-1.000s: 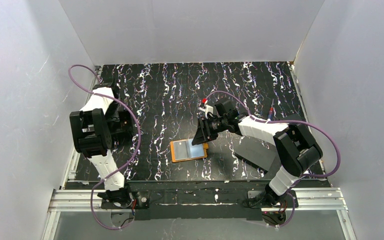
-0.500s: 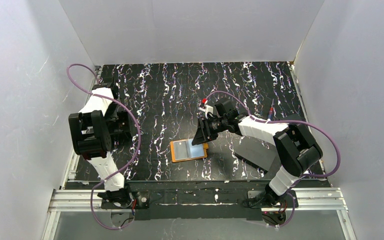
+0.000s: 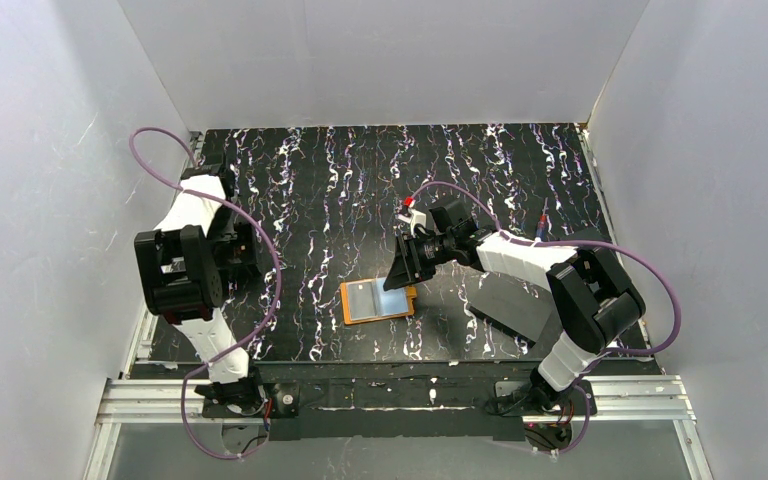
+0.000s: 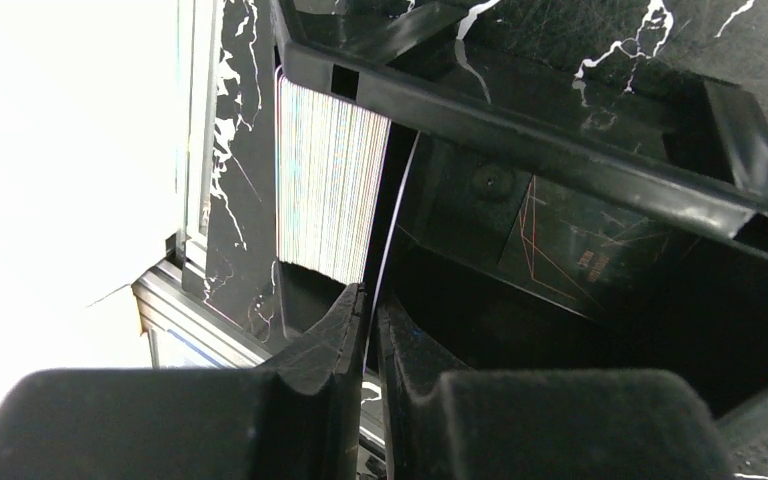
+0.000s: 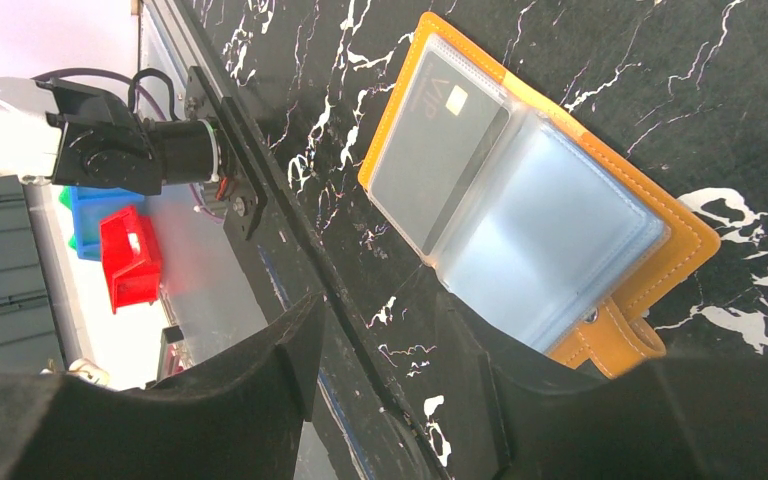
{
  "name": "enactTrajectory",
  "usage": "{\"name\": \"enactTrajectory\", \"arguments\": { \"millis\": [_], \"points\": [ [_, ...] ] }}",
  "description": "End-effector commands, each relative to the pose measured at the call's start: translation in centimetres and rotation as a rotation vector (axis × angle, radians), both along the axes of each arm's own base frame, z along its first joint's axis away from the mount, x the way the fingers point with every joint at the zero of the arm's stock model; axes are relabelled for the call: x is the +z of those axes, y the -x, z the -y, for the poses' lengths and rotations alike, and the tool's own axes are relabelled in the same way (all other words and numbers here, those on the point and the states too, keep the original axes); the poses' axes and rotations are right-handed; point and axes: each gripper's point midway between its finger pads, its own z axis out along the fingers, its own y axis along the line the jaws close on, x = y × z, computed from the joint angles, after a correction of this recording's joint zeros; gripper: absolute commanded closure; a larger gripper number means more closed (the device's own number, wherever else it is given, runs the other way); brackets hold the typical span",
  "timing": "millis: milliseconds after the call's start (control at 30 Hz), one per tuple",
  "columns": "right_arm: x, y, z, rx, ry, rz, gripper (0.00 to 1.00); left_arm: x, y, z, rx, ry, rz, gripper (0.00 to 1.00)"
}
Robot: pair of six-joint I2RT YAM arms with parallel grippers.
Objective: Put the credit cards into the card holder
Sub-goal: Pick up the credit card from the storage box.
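Observation:
The orange card holder (image 3: 377,300) lies open on the black marbled table, its clear sleeves facing up. In the right wrist view the card holder (image 5: 560,225) has a dark card (image 5: 440,150) in one sleeve. My right gripper (image 5: 380,310) hangs open over the holder's snap-tab side, with nothing between its fingers. At the table's left edge, the left wrist view shows a stack of credit cards (image 4: 325,180) standing on edge in a black tray (image 4: 560,130). My left gripper (image 4: 370,300) is shut on one thin card (image 4: 397,200) seen edge-on beside the stack.
A flat dark grey block (image 3: 515,305) lies under the right arm's forearm. White walls close in the table on three sides. An aluminium rail (image 3: 390,395) runs along the near edge. Red and blue bins (image 5: 125,250) sit off the table.
The left arm's elbow has drifted slightly to the left. The right arm and the card holder have stayed where they were.

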Motion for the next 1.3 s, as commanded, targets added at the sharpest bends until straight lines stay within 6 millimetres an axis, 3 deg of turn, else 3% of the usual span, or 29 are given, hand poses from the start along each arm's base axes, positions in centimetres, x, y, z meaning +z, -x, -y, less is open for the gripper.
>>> {"name": "enactTrajectory", "arguments": {
  "millis": [0,233,467,633,767,900,1067,1167,1267],
  "points": [
    [0.9,0.0,0.0,0.01,-0.036,0.024,0.46,3.2,0.2,0.0,0.024,-0.003,0.075,0.94],
    [0.9,0.0,0.0,0.009,-0.036,0.022,0.46,3.8,0.4,0.5,0.03,0.024,0.091,0.98],
    [0.8,0.0,-0.1,0.009,-0.036,0.015,0.46,5.7,0.7,0.4,0.035,0.012,0.116,1.0],
    [0.7,0.0,0.0,0.006,-0.029,0.006,0.47,10.5,0.7,0.5,0.035,0.004,0.241,1.0],
    [0.6,-0.2,0.0,-0.001,-0.014,0.008,0.47,14.7,0.2,2.3,0.018,0.095,0.392,1.0],
    [0.8,-0.6,0.1,-0.012,0.005,0.02,0.46,17.5,-0.8,7.5,-0.042,0.376,0.572,1.0],
    [1.9,-1.0,0.1,-0.025,0.007,0.04,0.46,22.2,-1.9,16.5,-0.219,0.864,0.862,1.0],
    [5.0,-1.5,-0.8,-0.04,-0.088,0.091,0.44,25.4,-2.0,20.8,-0.305,1.173,1.054,1.0],
    [10.9,-2.0,-2.1,-0.054,-0.276,0.177,0.4,26.3,-1.4,23.8,-0.277,1.456,1.151,1.0]
  ]
}}
